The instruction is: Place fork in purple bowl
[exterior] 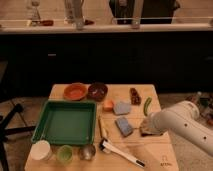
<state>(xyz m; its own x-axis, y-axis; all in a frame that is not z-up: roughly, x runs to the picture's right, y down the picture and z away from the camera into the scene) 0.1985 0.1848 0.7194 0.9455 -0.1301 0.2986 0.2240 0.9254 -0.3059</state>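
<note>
The purple bowl sits at the table's far side, just right of the orange bowl. My gripper is low over the table's right part, right of the blue sponge, at the end of my white arm, which comes in from the right. I cannot make out the fork; the spot under the gripper is hidden. The longer white-handled utensil with a dark tip lies near the front edge.
A green tray fills the left. A white cup, a green cup and a metal cup stand along the front. A grey sponge, a small orange item, a brown item and a green pepper lie mid-right.
</note>
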